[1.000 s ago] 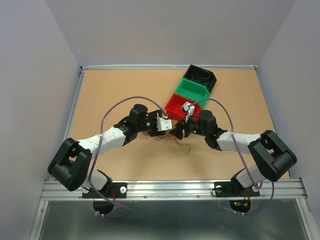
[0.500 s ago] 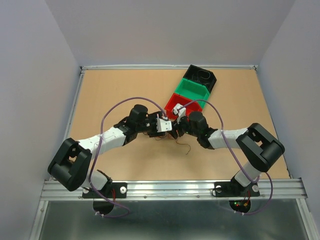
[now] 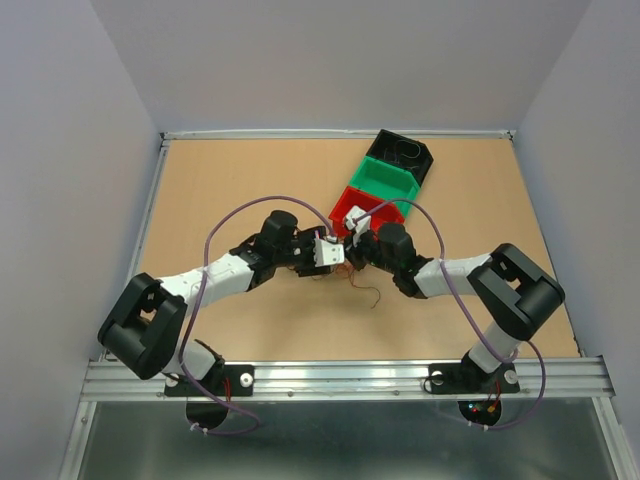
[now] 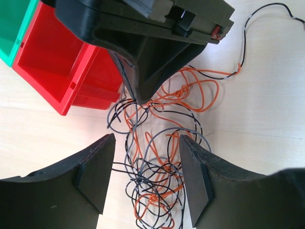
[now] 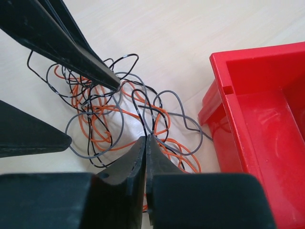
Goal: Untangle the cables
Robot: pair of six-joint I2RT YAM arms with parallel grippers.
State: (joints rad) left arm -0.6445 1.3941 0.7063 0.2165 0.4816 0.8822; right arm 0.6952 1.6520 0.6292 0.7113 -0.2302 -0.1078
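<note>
- Your thin, curly orange, dark and grey cables (image 4: 157, 176) lie in one tangled heap on the light wooden tabletop (image 3: 220, 180), just beside the red plastic bin (image 4: 52, 67).
- Your left hand (image 4: 147, 140) stands wide, one finger on either side of the heap.
- Your right hand (image 5: 145, 138) is pressed closed on a dark strand in the heap.
</note>
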